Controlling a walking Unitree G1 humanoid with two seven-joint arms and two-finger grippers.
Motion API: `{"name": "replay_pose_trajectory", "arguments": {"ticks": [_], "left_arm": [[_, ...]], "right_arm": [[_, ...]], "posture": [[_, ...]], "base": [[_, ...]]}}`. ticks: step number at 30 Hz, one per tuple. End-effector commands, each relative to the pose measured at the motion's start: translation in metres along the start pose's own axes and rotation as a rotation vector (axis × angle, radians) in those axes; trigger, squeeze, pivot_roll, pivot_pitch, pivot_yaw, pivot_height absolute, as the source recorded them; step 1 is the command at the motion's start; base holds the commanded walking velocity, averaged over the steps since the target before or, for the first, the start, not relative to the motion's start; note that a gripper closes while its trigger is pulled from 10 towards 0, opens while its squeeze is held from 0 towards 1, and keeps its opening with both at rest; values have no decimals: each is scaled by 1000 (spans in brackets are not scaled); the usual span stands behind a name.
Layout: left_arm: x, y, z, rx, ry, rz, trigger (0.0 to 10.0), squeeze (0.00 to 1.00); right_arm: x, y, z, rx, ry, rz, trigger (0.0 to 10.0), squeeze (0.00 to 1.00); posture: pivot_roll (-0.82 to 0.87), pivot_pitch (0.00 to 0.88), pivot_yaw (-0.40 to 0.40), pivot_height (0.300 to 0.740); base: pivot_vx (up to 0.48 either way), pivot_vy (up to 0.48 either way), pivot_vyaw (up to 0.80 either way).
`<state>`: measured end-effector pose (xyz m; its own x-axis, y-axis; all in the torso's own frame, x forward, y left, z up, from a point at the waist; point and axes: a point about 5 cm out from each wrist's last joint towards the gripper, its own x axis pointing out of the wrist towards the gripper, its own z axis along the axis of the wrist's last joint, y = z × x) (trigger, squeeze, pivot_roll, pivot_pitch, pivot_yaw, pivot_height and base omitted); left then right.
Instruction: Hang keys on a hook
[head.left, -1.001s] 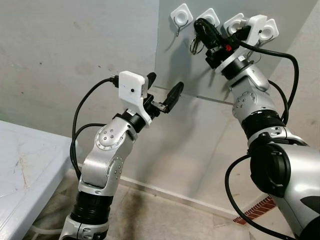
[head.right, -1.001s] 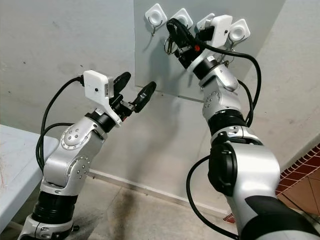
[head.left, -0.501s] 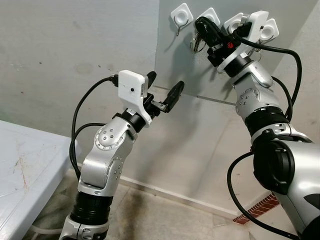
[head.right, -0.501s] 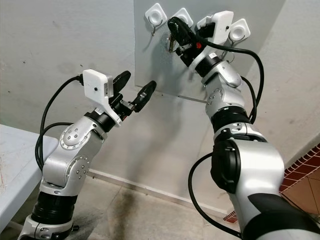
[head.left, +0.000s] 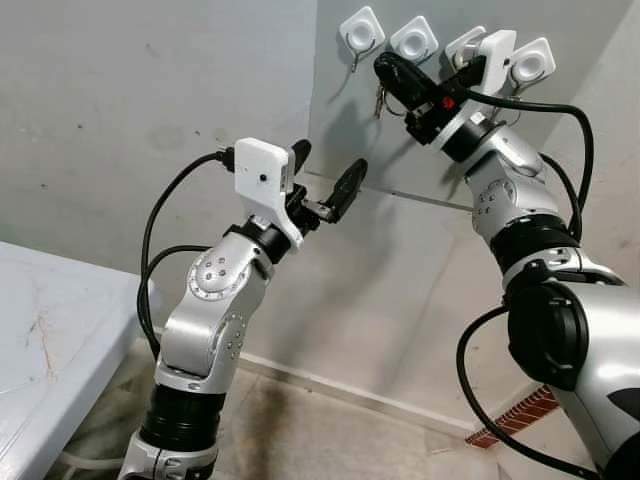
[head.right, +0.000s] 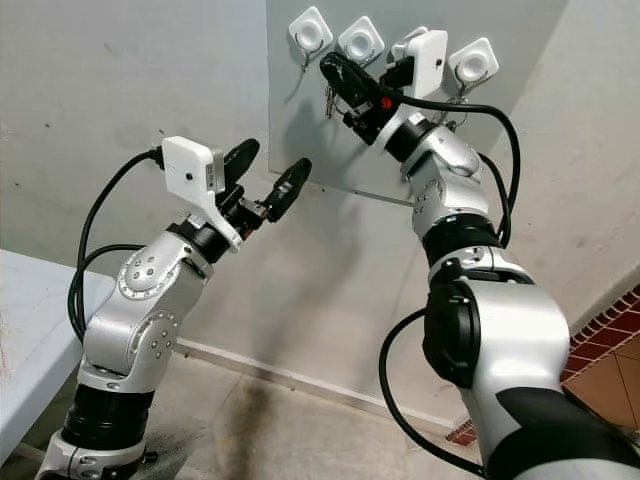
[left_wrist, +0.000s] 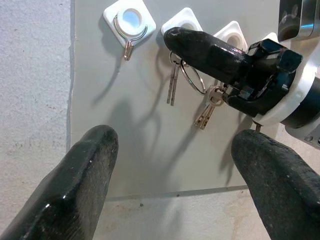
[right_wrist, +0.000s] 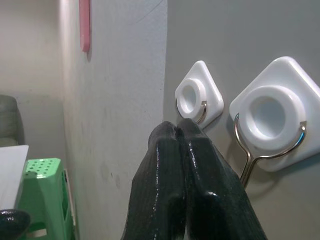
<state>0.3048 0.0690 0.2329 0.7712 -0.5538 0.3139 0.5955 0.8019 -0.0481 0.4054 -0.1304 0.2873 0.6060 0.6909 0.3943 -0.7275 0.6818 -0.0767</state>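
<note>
Several white hook mounts sit along the top of a grey wall panel, among them the leftmost hook and the second hook. My right gripper is raised to the panel with its tip between these two hooks, just below them. Its fingers are pressed together. A ring of keys dangles under its tip against the panel; where the ring is held is hidden by the finger. My left gripper is open and holds nothing, lower and to the left, pointing at the panel.
A white table stands at the left. The grey wall runs behind both arms, and red brick tiling shows low on the right. A green stool appears in the right wrist view.
My right gripper has slid left and slightly down along the panel with the keys, uncovering the second hook. The left arm has hardly moved.
</note>
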Motion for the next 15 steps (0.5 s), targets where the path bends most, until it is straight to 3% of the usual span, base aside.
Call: {"name": "replay_pose_trajectory", "arguments": {"ticks": [1, 2, 15], "left_arm": [[0, -2, 3, -3, -8, -7, 10000, 0], [0, -2, 3, -3, -8, -5, 10000, 0], [1, -2, 3, -4, -7, -4, 10000, 0]], "right_arm": [[-4, 3, -13, 35, 49, 15, 10000, 188], [-5, 2, -13, 46, 44, 5, 10000, 1000], [-12, -3, -17, 39, 14, -78, 10000, 1000]], "posture": [[74, 31, -61, 740], [72, 34, -60, 740], [67, 37, -54, 740]], "base": [[0, 0, 0], [0, 0, 0], [0, 0, 0]]}}
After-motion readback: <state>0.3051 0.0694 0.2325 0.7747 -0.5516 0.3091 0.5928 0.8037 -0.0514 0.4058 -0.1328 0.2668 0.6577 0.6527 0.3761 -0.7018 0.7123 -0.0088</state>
